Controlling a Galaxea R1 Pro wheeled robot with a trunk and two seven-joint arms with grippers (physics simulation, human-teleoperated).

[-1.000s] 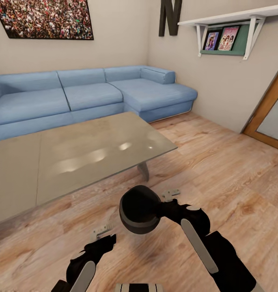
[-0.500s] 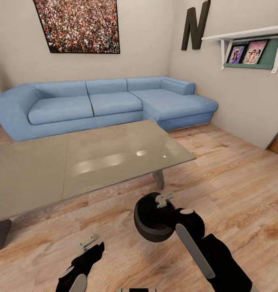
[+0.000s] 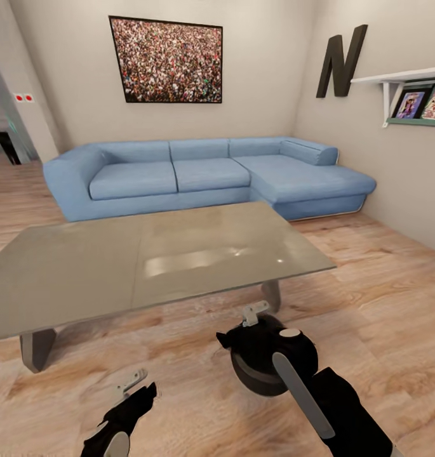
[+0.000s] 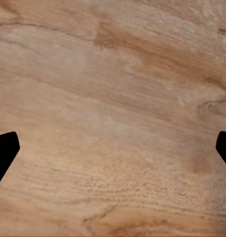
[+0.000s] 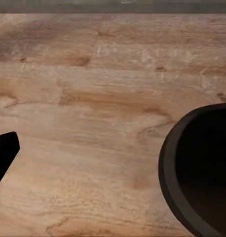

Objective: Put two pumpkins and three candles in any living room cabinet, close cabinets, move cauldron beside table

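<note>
Currently, the cauldron (image 3: pixel 263 365) is standing on the floor, released from my right gripper (image 3: pixel 252 315), just in front of the table (image 3: pixel 71 279), near the table's right front leg. In the head view, my right arm is reaching over the black pot and the gripper's fingers are spread open, not gripping its rim. In the right wrist view, the cauldron's dark rim (image 5: pixel 202 173) is sitting against one side of the frame, with one black fingertip (image 5: pixel 3 153) showing at the other side over the wooden floor (image 5: pixel 93 98).

My left gripper (image 3: pixel 129 384) is hanging lower down, well apart from the cauldron. In the left wrist view, its two black fingertips (image 4: pixel 4 150) are standing spread at opposite edges, with bare floorboards between them; it is released and holding nothing.

Beyond the table, a blue corner sofa (image 3: pixel 204 174) is standing against the wall under a framed picture (image 3: pixel 166 60). A large letter N (image 3: pixel 341 60) and a white shelf (image 3: pixel 408 79) are hanging on the right wall.
</note>
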